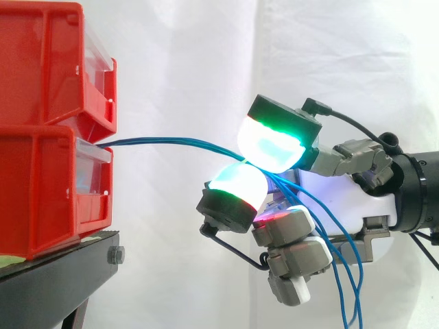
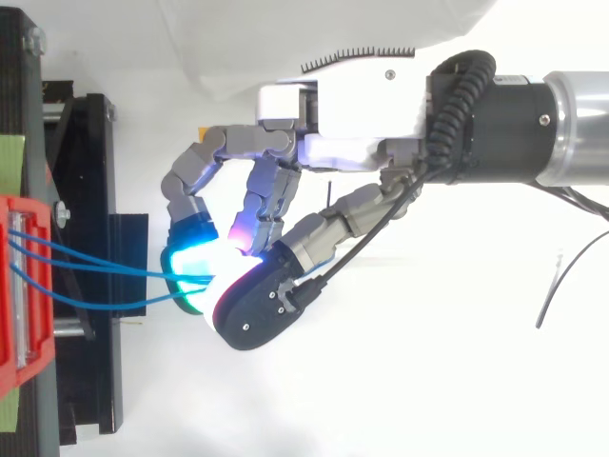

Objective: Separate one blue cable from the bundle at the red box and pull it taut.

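Several thin blue cables point(image 1: 171, 142) come out between the two stacked red bins point(image 1: 41, 192) and run right in a shallow arc to my hand point(image 1: 357, 202). Two glowing fingertips point(image 1: 274, 144), green-cyan above and cyan below, pinch the cables together where they meet. Past the pinch the strands hang loose, down along the palm to the bottom edge. In the top view the cables point(image 2: 95, 267) leave the red box point(image 2: 14, 305) spread apart and converge at the pads point(image 2: 186, 271) of the hand point(image 2: 352, 114). I cannot tell whether one strand is held apart from the others.
The bins sit on a black stand point(image 1: 55, 274) at the left, seen from above as black rails point(image 2: 90, 314). A white curtain hangs behind. The arm point(image 2: 533, 124) enters from the right.
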